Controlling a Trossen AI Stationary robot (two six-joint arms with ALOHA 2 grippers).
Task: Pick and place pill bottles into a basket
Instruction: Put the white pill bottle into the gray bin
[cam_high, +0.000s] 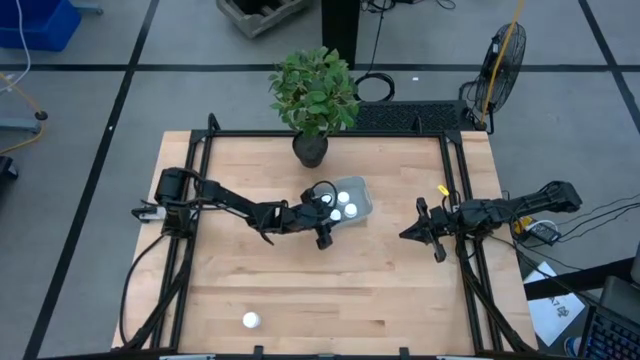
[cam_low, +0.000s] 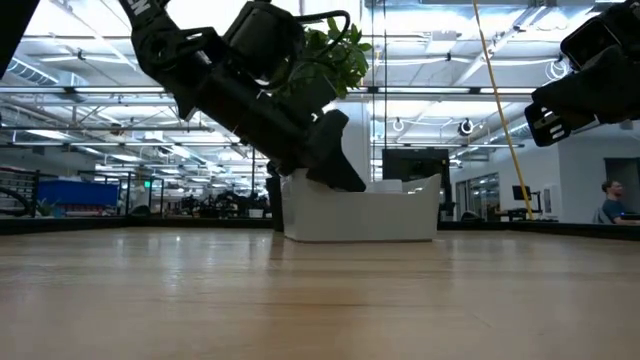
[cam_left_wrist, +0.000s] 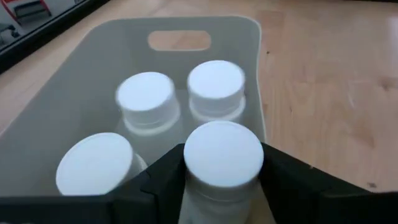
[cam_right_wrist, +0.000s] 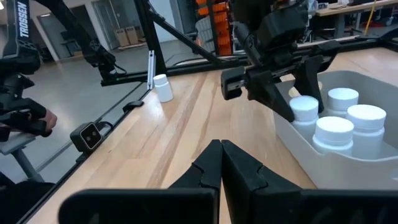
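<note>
Left claw (cam_left_wrist: 222, 186), fingers closed on a pill bottle (cam_left_wrist: 222, 155), poised over the near end of the basket (cam_left_wrist: 255, 74); three more bottles (cam_left_wrist: 146, 99) stand inside, just beyond it. Right claw (cam_right_wrist: 221, 163), fingers together and empty, waits well apart; a fifth bottle (cam_high: 251, 320) lies alone on the tabletop (cam_high: 380, 290).

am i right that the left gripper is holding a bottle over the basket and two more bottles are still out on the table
Not quite: only one pill bottle remains on the table, per the high view. The left gripper does hold a bottle over the basket.
</note>
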